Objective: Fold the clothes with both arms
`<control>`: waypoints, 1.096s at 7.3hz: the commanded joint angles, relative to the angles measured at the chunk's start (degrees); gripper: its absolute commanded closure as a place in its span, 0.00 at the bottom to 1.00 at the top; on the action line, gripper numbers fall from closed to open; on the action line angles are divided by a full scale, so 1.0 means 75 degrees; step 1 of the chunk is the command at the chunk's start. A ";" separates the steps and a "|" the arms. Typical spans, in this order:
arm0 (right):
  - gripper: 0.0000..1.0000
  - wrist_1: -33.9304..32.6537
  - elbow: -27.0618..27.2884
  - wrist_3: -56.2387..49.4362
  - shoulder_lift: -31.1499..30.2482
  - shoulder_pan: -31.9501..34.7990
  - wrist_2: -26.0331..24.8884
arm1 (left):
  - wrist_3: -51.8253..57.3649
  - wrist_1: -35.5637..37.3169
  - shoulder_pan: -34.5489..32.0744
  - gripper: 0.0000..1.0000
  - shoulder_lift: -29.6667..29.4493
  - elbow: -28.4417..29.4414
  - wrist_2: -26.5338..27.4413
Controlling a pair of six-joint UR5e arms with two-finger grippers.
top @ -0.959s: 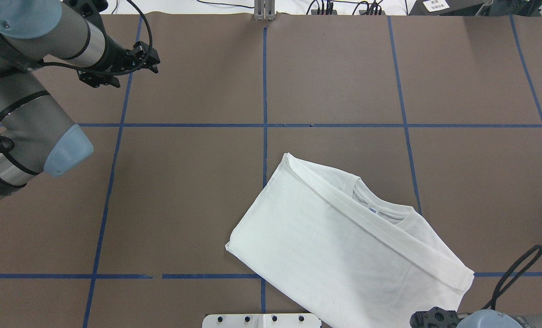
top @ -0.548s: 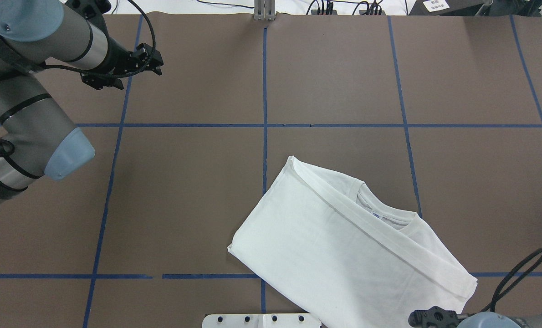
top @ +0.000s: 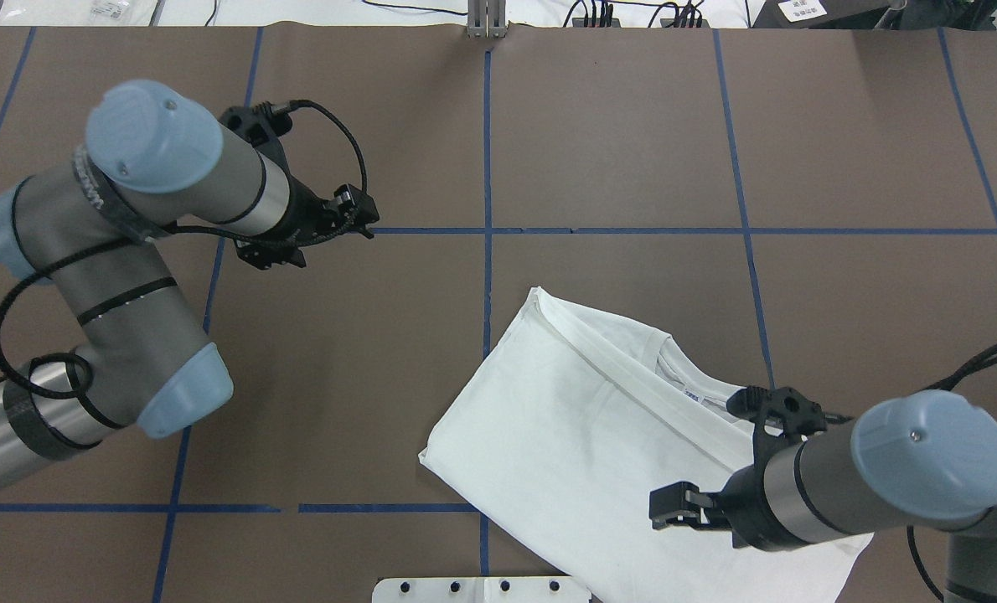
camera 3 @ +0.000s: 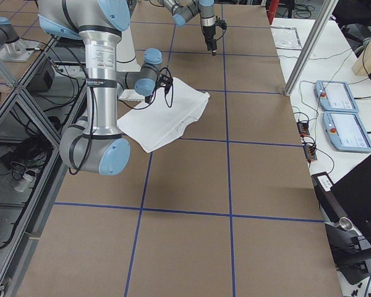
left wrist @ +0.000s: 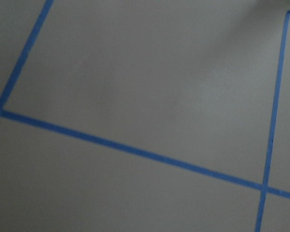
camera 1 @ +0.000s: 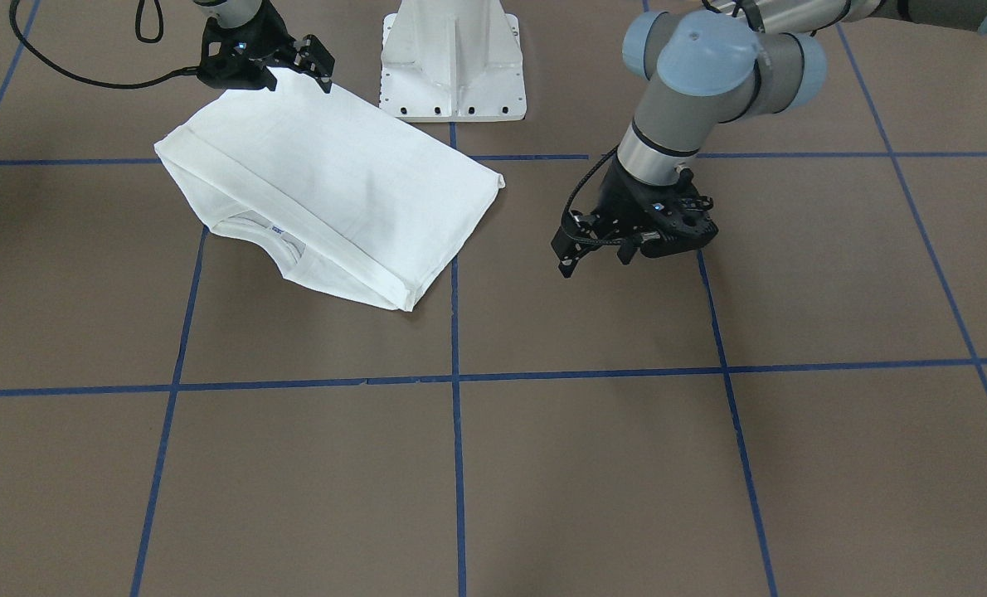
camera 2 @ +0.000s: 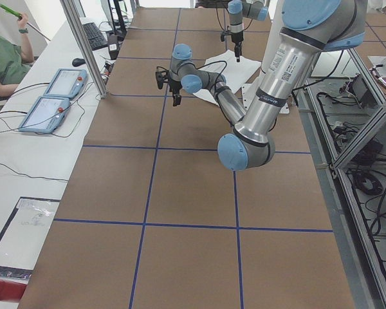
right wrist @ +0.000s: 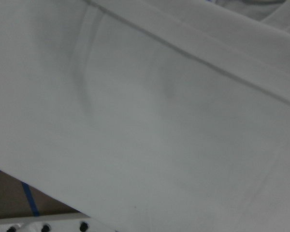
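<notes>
The clothes are one white T-shirt [top: 582, 435], folded into a slanted rectangle near the robot's side of the table, right of centre. Its collar and small neck label [top: 691, 394] face up; no print shows. My right gripper [top: 670, 507] hovers open above the shirt's [camera 1: 328, 191] near-right part, holding nothing. The right wrist view is filled with white fabric [right wrist: 145, 121], and no fingers show there. My left gripper [top: 363, 219] is open over bare brown table well left of the shirt, and its [camera 1: 595, 259] fingers point down above a blue tape line.
The white pedestal base [camera 1: 454, 58] stands at the robot's edge, just beside the shirt. Blue tape lines [left wrist: 135, 150] split the brown table into squares. Cables and plugs [top: 632, 15] lie along the far edge. A person [camera 2: 3, 61] sits beyond a side table with tablets.
The left arm swung from the far-left corner toward the table's middle. The right arm came up from the near edge over the shirt. The shirt slid slightly toward the near right earlier.
</notes>
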 commanded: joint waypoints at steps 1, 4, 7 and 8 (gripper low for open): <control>0.00 0.0007 -0.0070 -0.1059 0.0362 0.1440 0.0496 | -0.1690 -0.0018 0.1245 0.00 -0.0191 -0.0065 0.0051; 0.00 0.0007 -0.0118 -0.1369 0.0690 0.2054 0.0685 | -0.2867 -0.0053 0.2349 0.02 -0.0321 0.0145 0.0562; 0.00 0.0007 -0.0129 -0.1369 0.0725 0.2078 0.0685 | -0.3264 -0.0029 0.2819 0.11 -0.0250 0.0274 0.0625; 0.00 0.0007 -0.0129 -0.1369 0.0725 0.2090 0.0685 | -0.3279 -0.0030 0.2808 0.16 -0.0239 0.0287 0.0625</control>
